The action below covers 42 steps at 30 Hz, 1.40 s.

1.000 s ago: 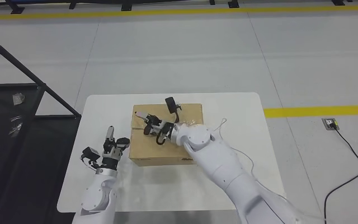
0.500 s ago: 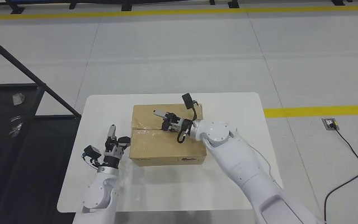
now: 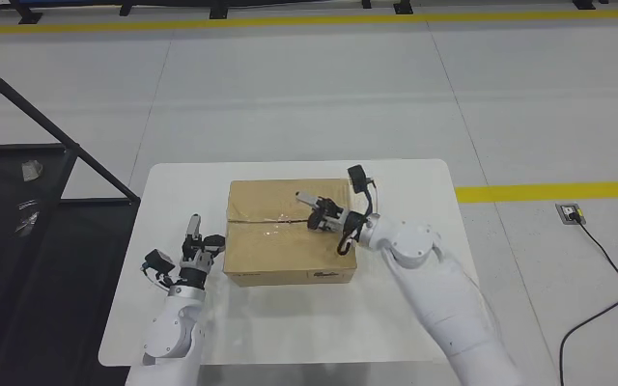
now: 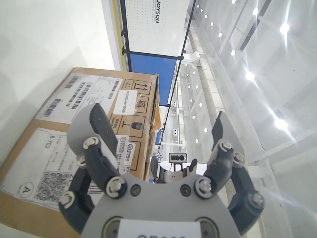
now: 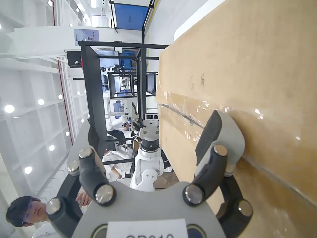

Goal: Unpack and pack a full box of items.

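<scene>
Box (image 3: 280, 253) closed, tape (image 5: 188, 120) over seam | barcode labels (image 4: 57, 102) on side

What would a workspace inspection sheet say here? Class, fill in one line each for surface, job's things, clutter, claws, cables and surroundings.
Surface: white rounded table, bare around the box.
Job's things: brown cardboard box, closed, clear tape along its top seam, printed labels on one side.
Clutter: nothing seen.
Claws: left claw open and empty, beside the box's labelled side; right claw open and empty, over the box top with one finger at the taped seam.
Cables: black cable running over the floor from a floor socket, away from the table.
Surroundings: grey floor with yellow lines; black metal frame beside the table.
</scene>
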{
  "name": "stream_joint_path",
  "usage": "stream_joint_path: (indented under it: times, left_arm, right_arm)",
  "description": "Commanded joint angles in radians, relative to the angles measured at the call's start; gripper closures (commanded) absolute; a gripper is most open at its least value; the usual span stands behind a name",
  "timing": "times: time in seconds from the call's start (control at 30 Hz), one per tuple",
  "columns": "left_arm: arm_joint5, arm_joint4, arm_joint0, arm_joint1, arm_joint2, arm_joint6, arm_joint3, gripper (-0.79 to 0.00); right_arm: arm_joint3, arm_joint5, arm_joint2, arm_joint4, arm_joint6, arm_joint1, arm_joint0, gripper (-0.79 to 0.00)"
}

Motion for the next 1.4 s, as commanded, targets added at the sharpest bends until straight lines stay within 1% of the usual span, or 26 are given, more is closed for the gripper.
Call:
stream_joint_path:
  times: [0.0, 0.07, 0.17, 0.3, 0.37, 0.43, 0.57, 1.37]
  left_arm:
    - [0.001, -0.001, -0.002, 0.001, 0.0, 0.001, 0.001, -0.785]
    - [0.003, -0.002, -0.005, 0.003, -0.002, 0.001, 0.004, -0.785]
    - [0.005, -0.008, -0.01, 0.005, -0.012, 0.002, 0.01, -0.785]
    - [0.003, -0.028, -0.018, 0.011, -0.037, 0.001, 0.02, -0.785]
    - [0.001, -0.04, -0.022, 0.014, -0.055, -0.004, 0.024, -0.785]
    - [-0.002, -0.055, -0.025, 0.018, -0.073, -0.01, 0.028, -0.785]
    - [-0.003, -0.091, -0.025, 0.025, -0.107, -0.036, 0.033, -0.785]
    - [-0.003, -0.091, -0.025, 0.025, -0.107, -0.036, 0.033, -0.785]
  right_arm:
    - [-0.06, 0.054, 0.022, -0.038, -0.019, 0.011, -0.031, -0.785]
    - [-0.097, 0.092, 0.035, -0.066, -0.025, 0.019, -0.052, -0.785]
    - [-0.141, 0.118, 0.061, -0.086, -0.026, 0.03, -0.08, -0.785]
    - [-0.208, 0.11, 0.122, -0.075, -0.052, 0.045, -0.129, -0.785]
    - [-0.253, 0.084, 0.158, -0.041, -0.06, 0.051, -0.164, -0.785]
    - [-0.301, 0.035, 0.194, 0.009, -0.06, 0.057, -0.205, -0.785]
    - [-0.385, -0.091, 0.268, 0.121, -0.103, 0.063, -0.286, -0.785]
    - [-0.385, -0.091, 0.268, 0.121, -0.103, 0.063, -0.286, -0.785]
